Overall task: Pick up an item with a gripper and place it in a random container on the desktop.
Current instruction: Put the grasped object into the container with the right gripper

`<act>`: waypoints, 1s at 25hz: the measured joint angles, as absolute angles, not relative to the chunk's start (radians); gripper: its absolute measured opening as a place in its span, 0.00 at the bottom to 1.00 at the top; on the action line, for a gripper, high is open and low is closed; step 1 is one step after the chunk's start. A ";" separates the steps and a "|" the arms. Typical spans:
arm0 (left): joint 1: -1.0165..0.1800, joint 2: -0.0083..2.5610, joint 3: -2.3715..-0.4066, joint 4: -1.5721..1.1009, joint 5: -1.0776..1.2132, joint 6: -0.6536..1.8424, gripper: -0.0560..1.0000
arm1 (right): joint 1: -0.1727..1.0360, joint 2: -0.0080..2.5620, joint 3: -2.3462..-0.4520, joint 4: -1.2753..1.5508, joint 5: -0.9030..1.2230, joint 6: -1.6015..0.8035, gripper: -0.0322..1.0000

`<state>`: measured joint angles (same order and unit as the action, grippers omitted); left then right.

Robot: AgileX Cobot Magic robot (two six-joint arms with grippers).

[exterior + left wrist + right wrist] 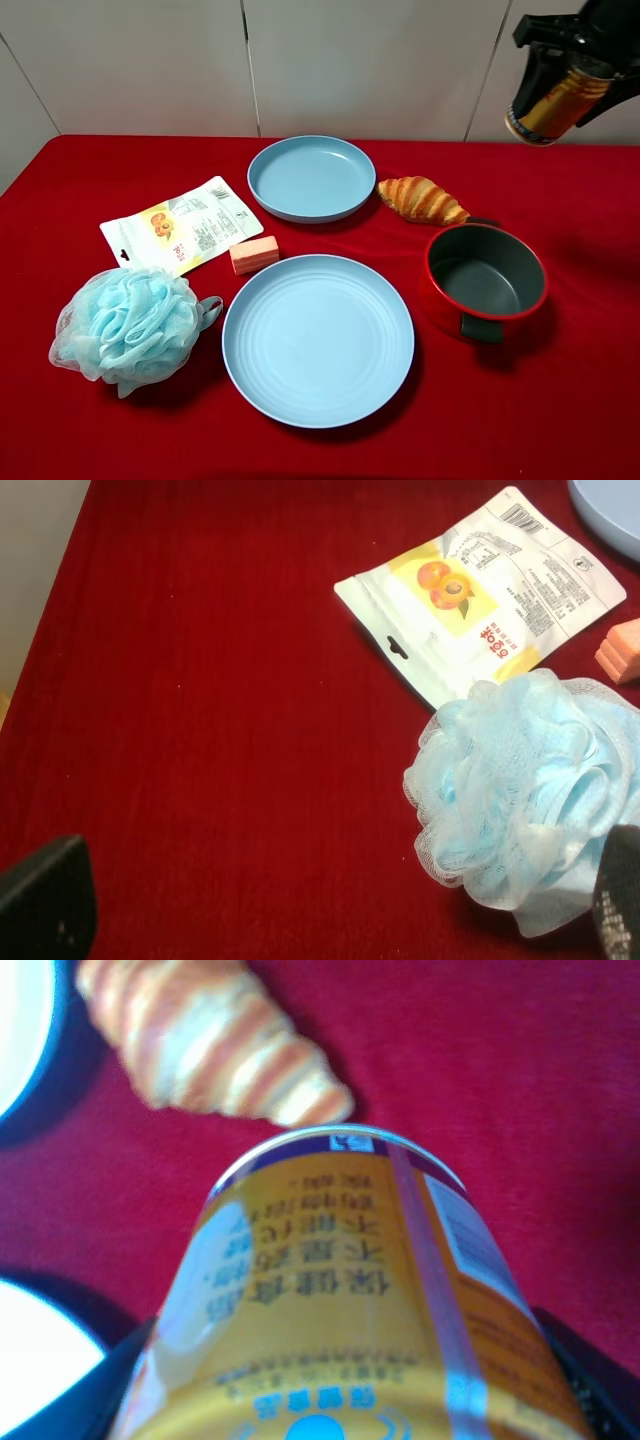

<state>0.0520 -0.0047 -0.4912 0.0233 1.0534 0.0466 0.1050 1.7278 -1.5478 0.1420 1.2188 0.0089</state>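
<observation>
Cloth (90,440), bright red and matte, is spread over the whole desktop (600,430). The right gripper (560,85) is seen raised in the air at 1 o'clock from the pot (486,275), clenched on the can (553,108), which is held tilted and clear of the cloth. In the right wrist view its dark fingers (75,1400) are pressed against both sides of the smooth, glossy cylinder, gold-orange with printed characters and a silver rim. The left gripper (330,920) is released and spread wide over the cloth, one finger just beside the puff (130,325).

A large plate (318,340), round, shallow, light blue and ringed with fine ridges, is set near the middle. The puff, a frilly ball of pale blue mesh, is found at 9 o'clock from it. A flat, glossy white packet (182,225) with a fruit picture lies at 10 o'clock. A deeper plate (311,178), smooth and light blue, is placed at 12 o'clock. The pot, round, red outside and dark grey inside, with dark handles, stands at 2 o'clock. A golden-brown, ridged croissant (422,199) lies between the deeper plate and the pot. A small pink-orange rectangular block (254,254) is set just beside the large plate's rim at 11 o'clock.
</observation>
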 joint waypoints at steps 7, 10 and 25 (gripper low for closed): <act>0.052 -0.005 -0.491 0.023 1.053 0.047 1.00 | 0.204 1.727 -1.548 0.123 1.220 0.009 0.50; 0.052 -0.005 -0.491 0.023 1.053 0.047 1.00 | 0.224 1.712 -1.530 0.122 1.218 0.009 0.50; 0.052 -0.005 -0.491 0.023 1.053 0.047 1.00 | 0.226 1.630 -1.318 0.109 1.220 0.009 0.50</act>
